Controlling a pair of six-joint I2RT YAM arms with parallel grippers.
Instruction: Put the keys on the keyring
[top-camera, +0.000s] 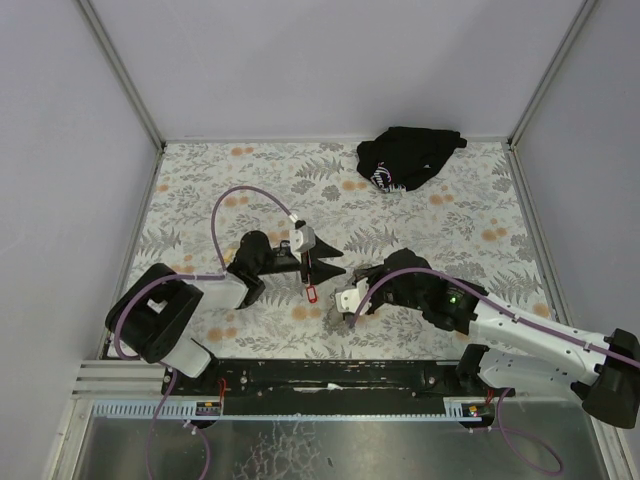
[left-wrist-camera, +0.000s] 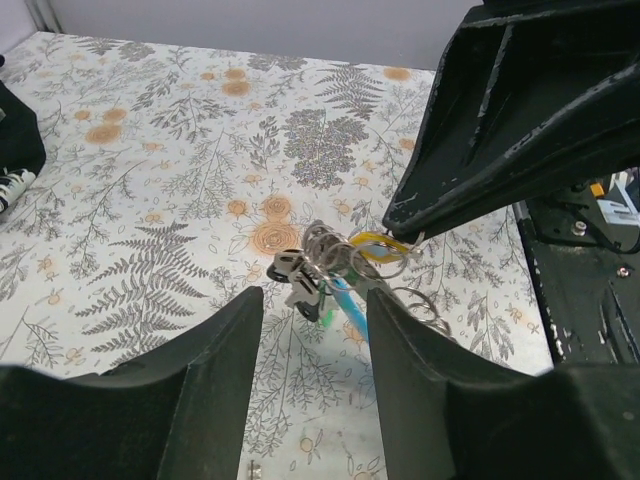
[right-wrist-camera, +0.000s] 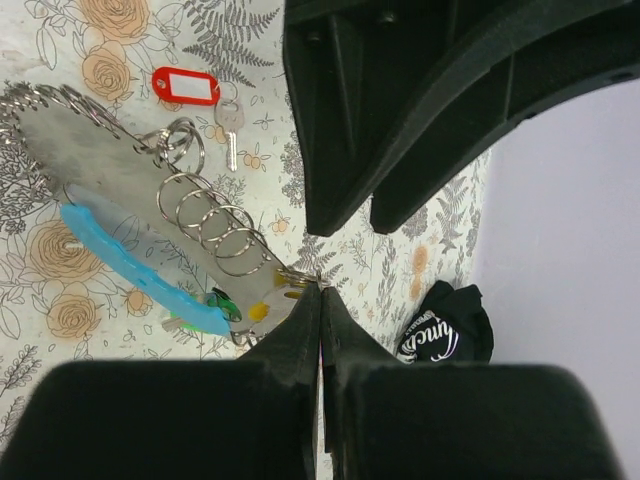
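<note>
Right wrist view is showing the black cloth bundle (right-wrist-camera: 440, 325) lying well beyond the right gripper (right-wrist-camera: 320, 300) on the fern-patterned table (right-wrist-camera: 40, 20), while the left gripper (left-wrist-camera: 312, 300) is hanging close over those fingertips, its own fingers spread apart and gripping nothing. The right fingers are clamping shut on the keyring (right-wrist-camera: 215, 225) at its far end. The lanyard strap (right-wrist-camera: 100, 165) and the green- and yellow-tagged keys (right-wrist-camera: 235, 308) are trailing just left of the tips, the red-tagged key (right-wrist-camera: 187, 86) is lying apart beyond the strap, and the fingertips are hiding exactly which loop is being pinched.
</note>
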